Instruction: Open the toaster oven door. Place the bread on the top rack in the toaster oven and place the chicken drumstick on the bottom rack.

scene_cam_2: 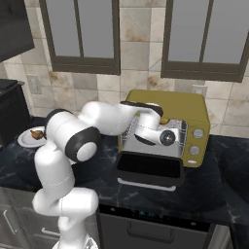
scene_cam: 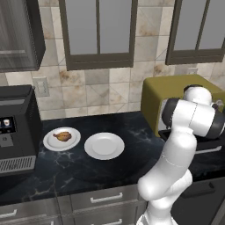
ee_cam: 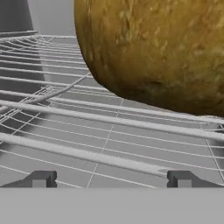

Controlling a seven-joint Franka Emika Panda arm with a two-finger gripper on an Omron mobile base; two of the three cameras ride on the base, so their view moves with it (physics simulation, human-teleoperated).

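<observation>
A black coffee machine (scene_cam: 15, 129) stands at the left of the dark tabletop (scene_cam: 123, 132). Two white plates sit beside it, the left plate (scene_cam: 49, 142) near the machine, the bare plate (scene_cam: 104, 146) just right of it

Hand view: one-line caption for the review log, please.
Bread resting on a wire oven rack, with the open fingers spread wide below and clear of it.

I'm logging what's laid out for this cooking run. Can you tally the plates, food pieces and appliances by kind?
Plates: 2, the plate with the chicken drumstick and the bare plate.
Food pieces: 2, the chicken drumstick and the bread.
Appliances: 2, the toaster oven and the coffee machine.
Total: 6.
</observation>
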